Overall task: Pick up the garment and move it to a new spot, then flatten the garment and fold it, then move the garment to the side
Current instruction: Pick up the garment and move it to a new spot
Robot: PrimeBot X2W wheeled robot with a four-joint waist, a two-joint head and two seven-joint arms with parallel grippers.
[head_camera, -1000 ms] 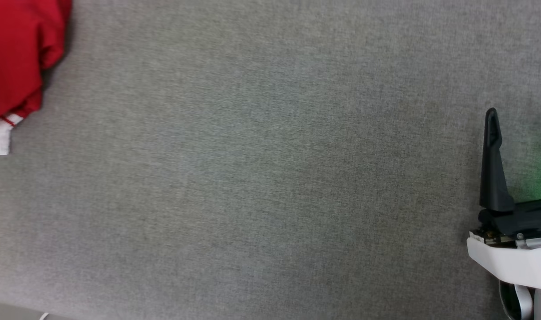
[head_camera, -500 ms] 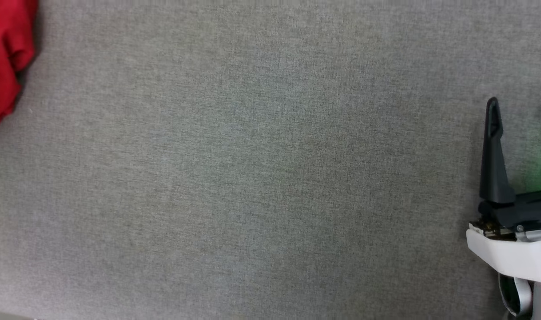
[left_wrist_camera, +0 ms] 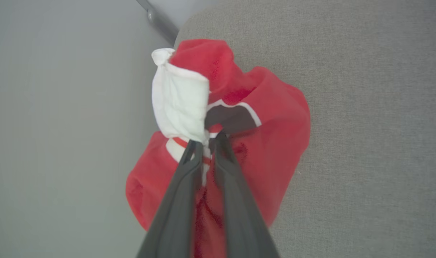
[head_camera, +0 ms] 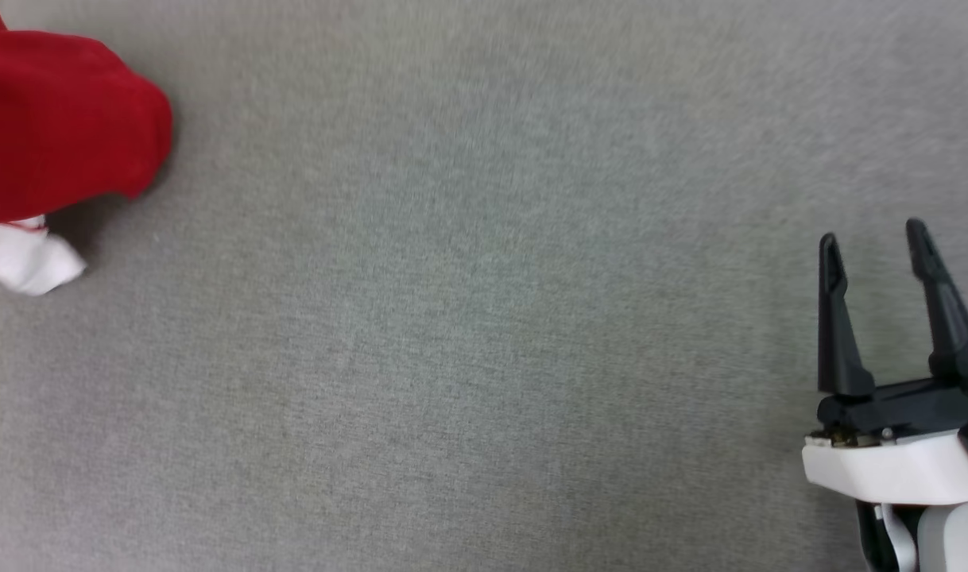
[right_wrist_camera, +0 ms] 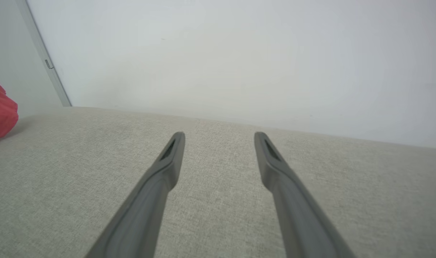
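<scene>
The garment (left_wrist_camera: 275,118) is a bunched red jersey with a white sleeve and striped trim. In the left wrist view it hangs from my left gripper (left_wrist_camera: 209,139), which is shut on its trim near the sleeve. The head view has the garment (head_camera: 55,127) at the upper left edge, red cloth with a white corner below it. A red edge of the garment (right_wrist_camera: 1,114) lies at the far left of the right wrist view. My right gripper (head_camera: 873,238) stands open at the lower right, holding nothing. The right gripper (right_wrist_camera: 219,138) hovers over bare grey fabric.
A wide grey fabric surface (head_camera: 468,318) spreads under both arms. In the left wrist view its edge (left_wrist_camera: 182,32) runs beside a pale floor or wall (left_wrist_camera: 60,125). A pale wall (right_wrist_camera: 239,53) rises behind the surface.
The head view has shifted. More of the red garment and its white corner now shows at the upper left, and both right fingers are in view, further left and lower.
</scene>
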